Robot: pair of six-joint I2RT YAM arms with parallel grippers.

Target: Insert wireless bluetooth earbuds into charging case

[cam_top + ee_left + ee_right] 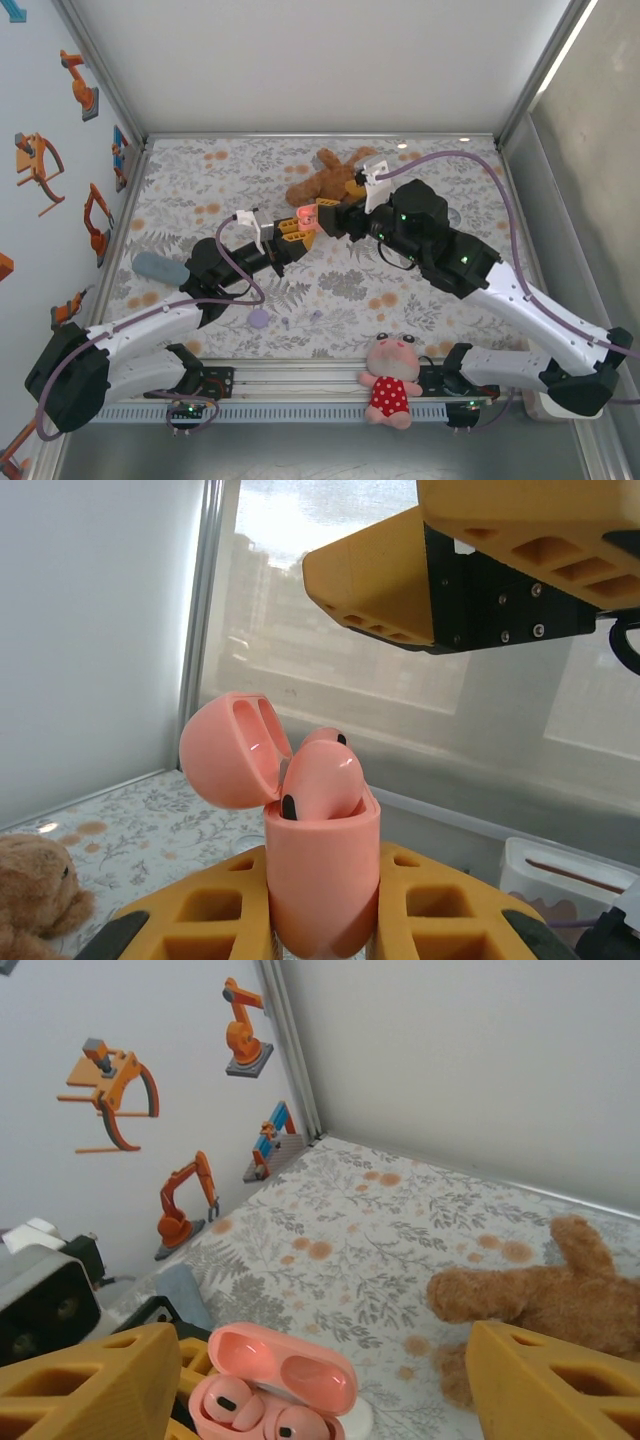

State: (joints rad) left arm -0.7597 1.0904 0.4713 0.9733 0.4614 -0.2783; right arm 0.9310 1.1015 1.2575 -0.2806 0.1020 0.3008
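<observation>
Obstacles: brown teddy bear [325, 178] just behind the held pink charging case [306, 213]; pink plush doll [392, 385] at near edge. Free room: floral tablecloth [200, 170], far left and near centre.

You get no legible text, number or brand; wall stickers [240, 1032] carry robot-arm drawings, no lettering; pink case [322, 880] plain where visible.

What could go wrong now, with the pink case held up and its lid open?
1. The front earbud stands high in the pink charging case. It may not be fully seated, so closing the lid could jam it or pop it out.
2. The open right gripper is above the case, clear of the lid. A careless move might bump the case and twist it in the left gripper.
</observation>
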